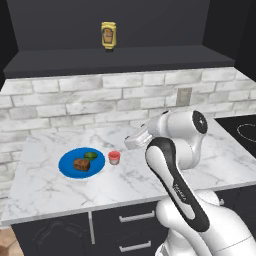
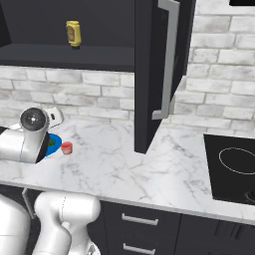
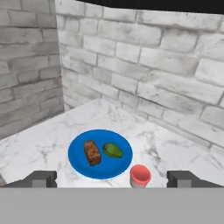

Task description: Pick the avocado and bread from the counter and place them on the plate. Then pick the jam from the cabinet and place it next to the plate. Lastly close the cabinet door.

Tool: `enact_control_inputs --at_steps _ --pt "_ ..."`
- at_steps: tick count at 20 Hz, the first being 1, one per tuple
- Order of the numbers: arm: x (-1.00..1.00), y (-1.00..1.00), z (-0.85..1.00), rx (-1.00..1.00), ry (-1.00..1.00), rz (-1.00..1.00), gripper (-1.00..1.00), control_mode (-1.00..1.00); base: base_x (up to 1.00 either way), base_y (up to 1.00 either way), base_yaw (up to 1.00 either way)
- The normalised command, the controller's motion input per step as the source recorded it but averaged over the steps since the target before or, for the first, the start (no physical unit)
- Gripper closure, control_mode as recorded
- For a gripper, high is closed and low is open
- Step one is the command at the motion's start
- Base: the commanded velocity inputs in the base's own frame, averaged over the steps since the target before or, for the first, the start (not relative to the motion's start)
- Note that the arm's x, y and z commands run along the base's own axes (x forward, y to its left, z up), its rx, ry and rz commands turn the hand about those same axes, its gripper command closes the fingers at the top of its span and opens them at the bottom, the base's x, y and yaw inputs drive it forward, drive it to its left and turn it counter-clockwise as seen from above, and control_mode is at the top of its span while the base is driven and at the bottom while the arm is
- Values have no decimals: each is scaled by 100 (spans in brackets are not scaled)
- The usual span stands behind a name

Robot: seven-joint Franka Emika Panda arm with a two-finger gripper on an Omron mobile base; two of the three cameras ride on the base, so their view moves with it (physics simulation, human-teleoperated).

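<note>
The avocado (image 3: 113, 150) and the bread (image 3: 92, 152) both lie on the blue plate (image 3: 83, 167), side by side and not touching. The red jam jar (image 3: 140, 175) stands upright on the marble desk (image 1: 50, 186) just beside the plate's rim. So the food and the jam look done, and what seems left is the cabinet door (image 2: 149, 74), which stands swung wide open, its long metal bar handle (image 2: 168, 60) facing out over the desk.

The end effector (image 3: 112, 178) hangs above and a little back from the jam, fingers spread as wide as they go and nothing between them.

The risks from here, as I judge it. The jar sits right under the open fingers, so pulling away low or sideways could clip its lid and tip it, or shove it against the plate. The door is well off to the arm's right, so the arm has a wide swing ahead of it, and the elbow could strike the door's edge before the end effector reaches the handle. Pushing the panel near its hinge would do little. A hard shove might bounce it back open. The yellow bottle (image 1: 108, 35) on the cabinet shelf (image 1: 120, 59) stands far back and looks safe.
</note>
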Motion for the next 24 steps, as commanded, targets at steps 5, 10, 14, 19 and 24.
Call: enact_control_inputs --at_steps 5,10,14,19,24 --pt "-5 14 27 -3 6 -13 -100 -100 0 0 0" --pt "-5 22 24 -6 6 -11 -100 -100 0 0 0" --pt "-25 14 12 -13 2 -8 -100 -100 0 0 0" --pt "-38 1 0 -22 0 -5 -100 -100 0 0 0" --pt "-39 0 0 -19 0 0 -100 -100 0 0 0"
